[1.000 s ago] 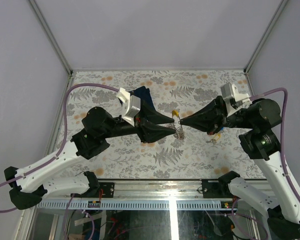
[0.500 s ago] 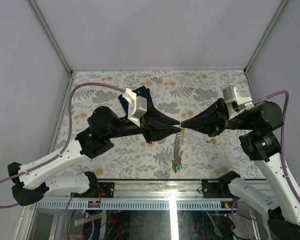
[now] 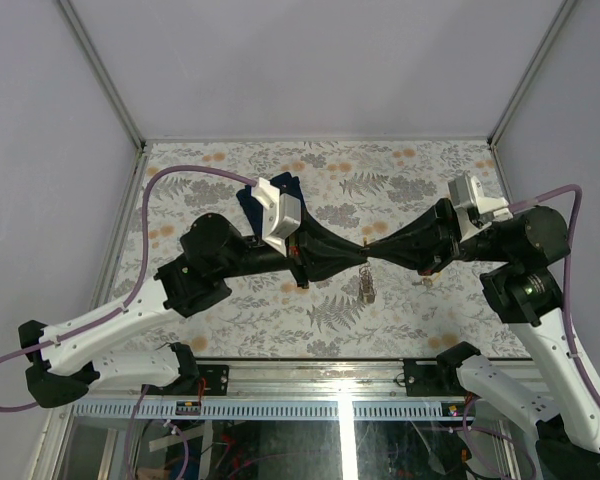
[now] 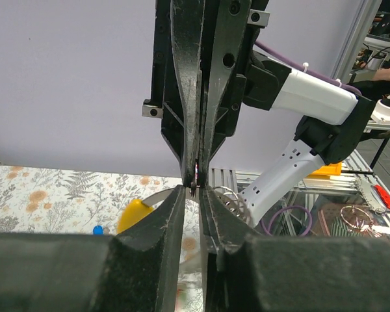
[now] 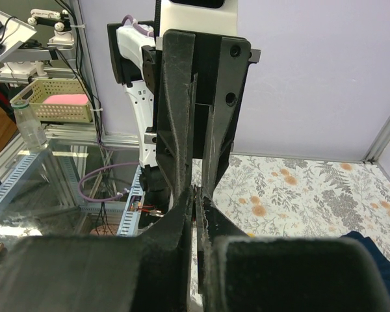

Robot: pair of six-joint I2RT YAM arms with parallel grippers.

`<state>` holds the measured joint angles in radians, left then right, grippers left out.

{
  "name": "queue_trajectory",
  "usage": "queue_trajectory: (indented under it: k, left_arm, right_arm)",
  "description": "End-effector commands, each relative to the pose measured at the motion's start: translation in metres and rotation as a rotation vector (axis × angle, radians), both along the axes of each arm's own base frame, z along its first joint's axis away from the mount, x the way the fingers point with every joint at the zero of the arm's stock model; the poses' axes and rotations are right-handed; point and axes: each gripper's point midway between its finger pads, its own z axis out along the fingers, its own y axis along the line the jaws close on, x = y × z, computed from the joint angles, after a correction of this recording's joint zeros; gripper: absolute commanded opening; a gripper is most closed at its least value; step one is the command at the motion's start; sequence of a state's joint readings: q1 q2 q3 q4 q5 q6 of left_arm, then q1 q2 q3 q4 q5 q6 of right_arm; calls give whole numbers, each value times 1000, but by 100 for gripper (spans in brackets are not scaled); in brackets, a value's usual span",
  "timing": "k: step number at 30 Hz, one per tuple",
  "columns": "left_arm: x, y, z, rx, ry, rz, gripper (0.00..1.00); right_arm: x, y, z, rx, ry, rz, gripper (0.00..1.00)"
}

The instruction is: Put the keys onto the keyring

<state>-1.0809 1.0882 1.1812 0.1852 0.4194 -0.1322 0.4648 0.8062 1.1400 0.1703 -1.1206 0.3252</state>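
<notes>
At the middle of the overhead view the left hand [image 3: 358, 249] and right hand [image 3: 372, 250] meet tip to tip above the floral counter [image 3: 410, 325]. Each has its fingers pressed almost together and pinches the thin wire of the keyring [image 3: 365, 284], whose silvery bundle dangles just below the meeting point. In the left wrist view a yellow key [image 4: 135, 215] hangs from the keyring at lower left, and a navy cloth [image 5: 377, 250] shows at the right wrist view's lower right.

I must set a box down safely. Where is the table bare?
Bare: the near strip in front of the keyring, and the far right corner. Crowded: the middle, around keyring and keys.
</notes>
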Motion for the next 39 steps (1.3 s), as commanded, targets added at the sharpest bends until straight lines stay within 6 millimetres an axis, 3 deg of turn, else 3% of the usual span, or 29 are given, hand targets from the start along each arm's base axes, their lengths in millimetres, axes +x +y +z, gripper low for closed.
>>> queue_trajectory:
  k: [1, 8, 16, 27, 39]
  left_arm:
    - [0, 3, 30, -78, -59, 23, 13]
    - [0, 3, 34, -89, -60, 33, 0]
    - [-5, 11, 42, -105, -61, 27, 0]
    - [-15, 17, 34, -72, -60, -8, 0]
    - [-15, 26, 14, 110, -127, 14, 0]
  right_arm:
    - [-11, -2, 8, 17, -57, 37, 0]
    - [-12, -2, 4, 4, -51, 49, 0]
    - [-15, -5, 11, 19, -65, 32, 0]
    - [-25, -16, 33, 69, -126, -41, 37]
    - [-16, -28, 15, 30, -194, -189, 38]
